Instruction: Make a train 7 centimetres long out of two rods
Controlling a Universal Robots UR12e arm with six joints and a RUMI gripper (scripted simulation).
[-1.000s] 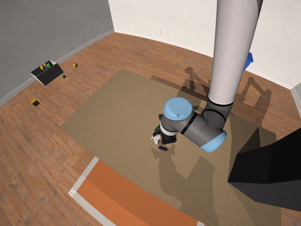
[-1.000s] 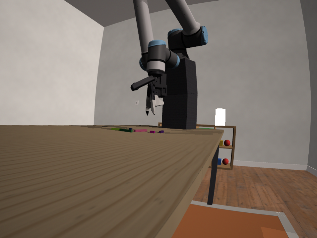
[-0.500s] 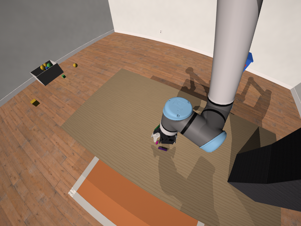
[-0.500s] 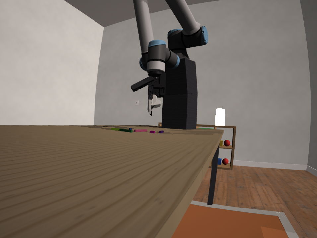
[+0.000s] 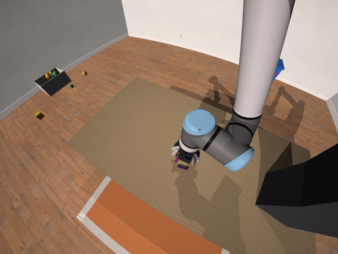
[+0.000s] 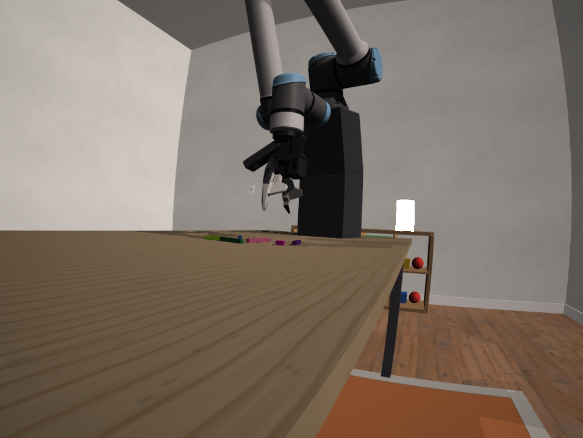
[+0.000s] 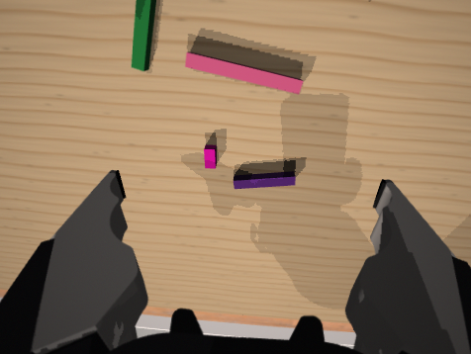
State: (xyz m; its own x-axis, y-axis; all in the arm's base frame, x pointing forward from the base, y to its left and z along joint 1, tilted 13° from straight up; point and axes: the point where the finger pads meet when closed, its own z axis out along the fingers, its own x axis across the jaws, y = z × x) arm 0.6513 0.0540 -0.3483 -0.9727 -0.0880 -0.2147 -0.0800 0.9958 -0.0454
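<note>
My gripper (image 5: 183, 159) (image 6: 276, 210) (image 7: 247, 176) is open and empty, above the table. A purple rod (image 5: 182, 167) (image 6: 296, 242) (image 7: 264, 183) lies flat below it, crosswise between the fingers in the wrist view. A short magenta rod (image 5: 176, 160) (image 6: 280, 243) (image 7: 210, 158) lies just up and left of the purple rod there, apart from it and at an angle. A pink rod (image 6: 258, 240) (image 7: 243, 73) lies farther up. A green rod (image 6: 231, 240) (image 7: 141, 40) is at the top left, cut off by the edge. A blue rod (image 6: 239, 236) and a lime rod (image 6: 211, 237) show in the exterior view.
The rods lie on the wooden table (image 5: 122, 122) (image 6: 188, 330). The black robot pedestal (image 5: 286, 185) (image 6: 329, 202) stands at one side. The arm hides part of the table in the top view. A shelf (image 6: 429, 263) and an open box (image 5: 57, 84) stand away from the table.
</note>
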